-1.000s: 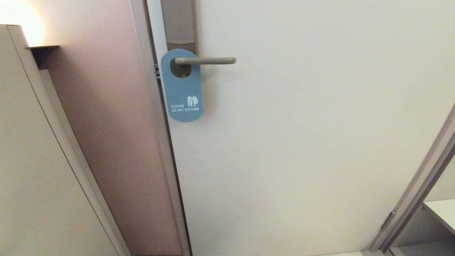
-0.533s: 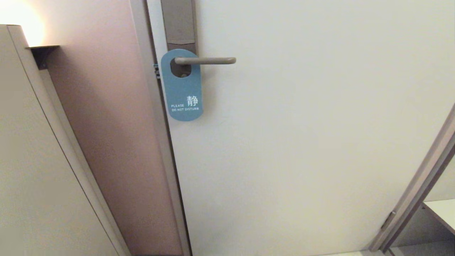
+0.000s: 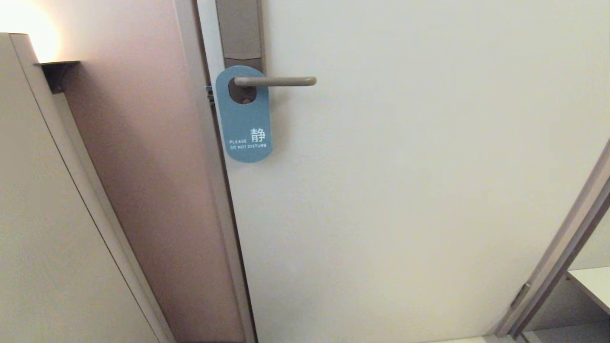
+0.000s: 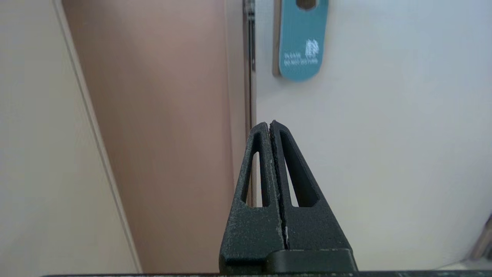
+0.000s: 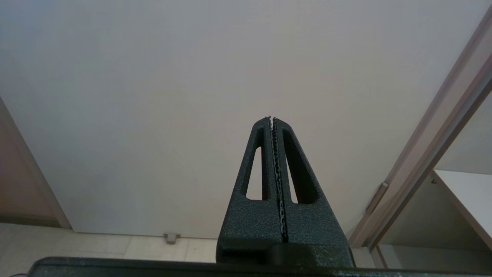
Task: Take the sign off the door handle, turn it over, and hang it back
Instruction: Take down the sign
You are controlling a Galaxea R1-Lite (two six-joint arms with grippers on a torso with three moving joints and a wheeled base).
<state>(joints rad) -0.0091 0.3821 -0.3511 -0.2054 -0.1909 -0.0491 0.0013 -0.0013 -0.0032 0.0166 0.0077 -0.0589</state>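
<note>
Far left on my head camera there's a pale wall panel (image 3: 43,214) with a lamp glow (image 3: 24,24) at the top corner, then a pinkish-brown wall strip (image 3: 157,190), then the door frame edge. Just past it hangs the sign (image 3: 245,119), teal-blue side out, reading "PLEASE DO NOT DISTURB", its oval hole looped over the door handle (image 3: 281,81). The handle sits level on the grey-brown lock plate (image 3: 239,33), pointing right across the white door (image 3: 405,190). Far right, a second frame (image 3: 562,247) slants down, with a white shelf (image 3: 593,281) behind it.

No arm shows on the head camera. On my left wrist camera, the left tool (image 4: 270,124) is pinched fully together, holding nothing, aimed at the door edge well below the sign (image 4: 301,42). My right tool (image 5: 271,119) is likewise pressed together and empty, facing bare door, with floor tiles (image 5: 96,246) below.
</note>
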